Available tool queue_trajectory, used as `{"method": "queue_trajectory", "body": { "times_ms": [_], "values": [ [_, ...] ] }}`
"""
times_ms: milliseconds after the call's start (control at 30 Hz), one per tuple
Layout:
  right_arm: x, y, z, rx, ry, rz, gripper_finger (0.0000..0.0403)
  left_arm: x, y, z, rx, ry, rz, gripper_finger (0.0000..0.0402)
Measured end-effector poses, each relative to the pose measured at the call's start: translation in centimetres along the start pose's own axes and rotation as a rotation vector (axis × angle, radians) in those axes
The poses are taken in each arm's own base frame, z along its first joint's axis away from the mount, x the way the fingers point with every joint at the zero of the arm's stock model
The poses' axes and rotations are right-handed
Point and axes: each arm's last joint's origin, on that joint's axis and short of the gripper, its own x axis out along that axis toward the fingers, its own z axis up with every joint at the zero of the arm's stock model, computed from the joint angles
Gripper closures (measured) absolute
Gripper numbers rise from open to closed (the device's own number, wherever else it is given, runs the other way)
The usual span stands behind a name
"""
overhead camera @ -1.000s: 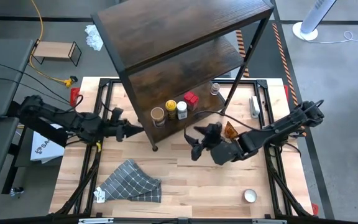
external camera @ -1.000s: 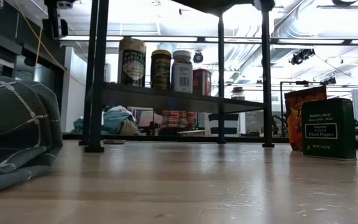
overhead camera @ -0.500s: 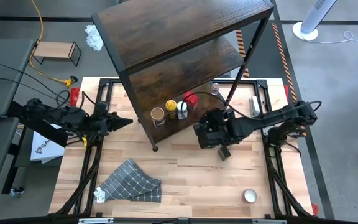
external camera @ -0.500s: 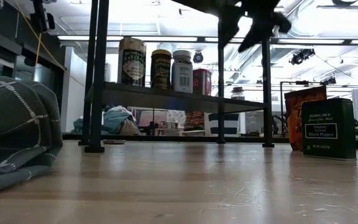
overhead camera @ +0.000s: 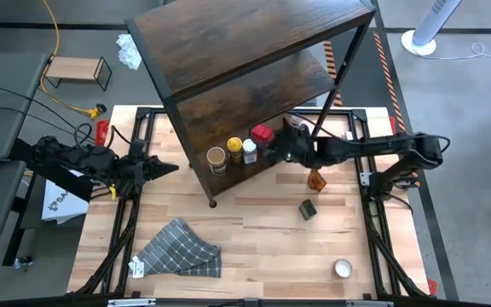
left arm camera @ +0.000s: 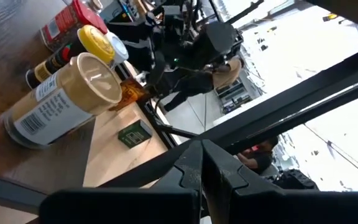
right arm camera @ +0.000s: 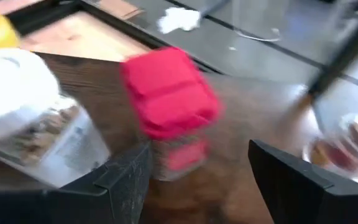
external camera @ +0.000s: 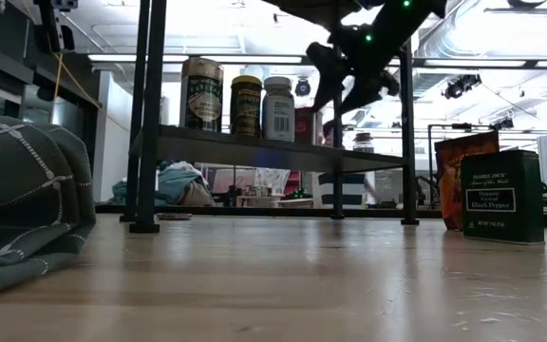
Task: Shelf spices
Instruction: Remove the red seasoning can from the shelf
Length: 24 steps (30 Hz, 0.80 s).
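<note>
The red-lidded spice jar (overhead camera: 262,135) stands upright, long axis vertical, on the shelf's (overhead camera: 228,51) lowest board; the right gripper (overhead camera: 281,142), fingers spread, hovers just beside it. The left gripper (overhead camera: 167,168) is pressed together.

dark green tin (external camera: 501,196) | label: "Black Pepper" | other labels unreadable

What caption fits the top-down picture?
Right gripper open beside the red-lidded jar on the shelf.
</note>
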Motion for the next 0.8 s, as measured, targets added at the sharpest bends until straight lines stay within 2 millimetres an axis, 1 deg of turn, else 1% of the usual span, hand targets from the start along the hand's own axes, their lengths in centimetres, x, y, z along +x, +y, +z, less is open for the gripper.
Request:
{"method": "queue_trajectory", "body": {
  "times_ms": [67, 133, 300, 400, 567, 700, 800],
  "values": [
    [0.5, -0.3, 0.7, -0.026, -0.002, 0.085, 0.0140, 0.0, 0.1, 0.0, -0.004, -0.001, 0.011, 0.0402],
    [0.8, -0.5, 1.3, -0.046, -0.022, 0.134, 0.0140, 0.0, 0.1, 0.0, -0.016, -0.009, 0.019, 0.0401],
    [1.6, -1.6, 1.8, -0.111, -0.020, 0.116, 0.0140, 0.0, 0.1, 0.0, -0.030, -0.022, 0.025, 0.0401],
    [2.0, -2.1, 2.2, -0.143, -0.028, 0.153, 0.0140, 0.0, 0.1, 0.0, -0.052, -0.030, 0.028, 0.0401],
    [2.5, -2.9, 3.1, -0.246, -0.034, 0.240, 0.0140, 0.0, 0.1, 0.0, -0.057, -0.031, 0.028, 0.0402],
    [3.2, -4.1, 3.6, -0.276, -0.033, 0.307, 0.0140, 0.0, 0.1, 0.0, -0.087, -0.032, 0.028, 0.0401],
    [3.6, -5.0, 3.8, -0.311, -0.034, 0.315, 0.0140, 0.0, 0.1, 0.0, -0.093, -0.032, 0.028, 0.0402]
  ]
}}
